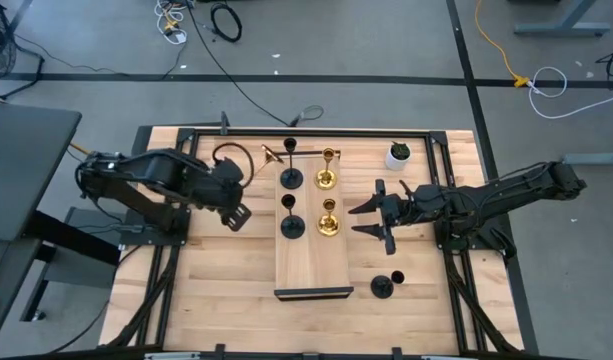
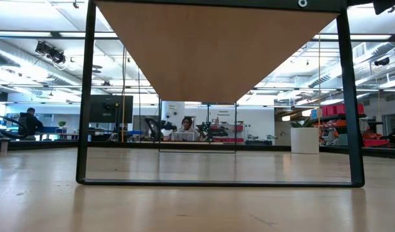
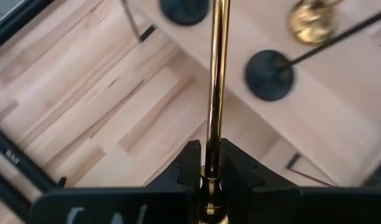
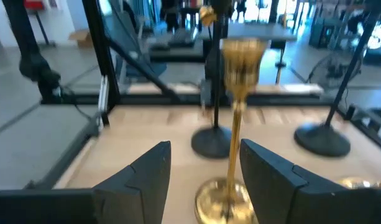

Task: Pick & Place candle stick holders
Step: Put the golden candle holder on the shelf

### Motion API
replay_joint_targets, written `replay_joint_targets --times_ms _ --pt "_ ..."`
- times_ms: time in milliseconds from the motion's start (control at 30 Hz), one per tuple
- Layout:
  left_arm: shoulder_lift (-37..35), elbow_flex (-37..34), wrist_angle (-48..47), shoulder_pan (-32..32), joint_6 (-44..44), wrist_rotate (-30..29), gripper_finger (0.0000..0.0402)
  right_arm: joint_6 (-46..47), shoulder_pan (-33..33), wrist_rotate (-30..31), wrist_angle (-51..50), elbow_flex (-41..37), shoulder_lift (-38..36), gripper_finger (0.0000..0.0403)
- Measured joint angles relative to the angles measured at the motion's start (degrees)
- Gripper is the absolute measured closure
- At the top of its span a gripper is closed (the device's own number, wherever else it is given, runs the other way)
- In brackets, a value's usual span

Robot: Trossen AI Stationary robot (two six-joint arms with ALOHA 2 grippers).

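Four slim-stemmed candle stick holders already stand on the pale wooden board (image 1: 311, 255) in the middle of the surface: two matte black ones (image 1: 290, 178) on one side, two shiny gold ones (image 1: 327, 180) beside them. The left pincer (image 1: 238, 215) grips a third shiny gold holder (image 3: 216, 81) by its stem, tilted, close to the board. The right pincer (image 1: 369, 218) is half open just beside a gold one. One last matte black holder (image 1: 384, 286) waits off the board, so the job looks roughly two-thirds done.
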Motion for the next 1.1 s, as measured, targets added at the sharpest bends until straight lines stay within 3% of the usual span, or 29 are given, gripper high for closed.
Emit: replay_joint_targets --times_ms 233,467,833,1100 --pt "0.74 8.47 0.05 -3.12 1.54 -0.32 0.0367 -0.5 0.01 2.91 6.32 0.0 0.0 0.0211" --pt "1.71 13.03 0.05 -5.22 3.24 0.95 0.0367 -10.59 0.8 6.05 5.6 5.39 0.28 0.0211" --pt "4.74 14.0 1.59 -5.87 6.11 5.98 0.0367 -31.83 4.85 20.09 -6.36 22.14 8.67 0.0211" --pt "5.41 20.47 6.31 -5.69 9.95 6.9 0.0367 -48.04 12.08 38.55 -3.03 28.86 17.18 0.022"
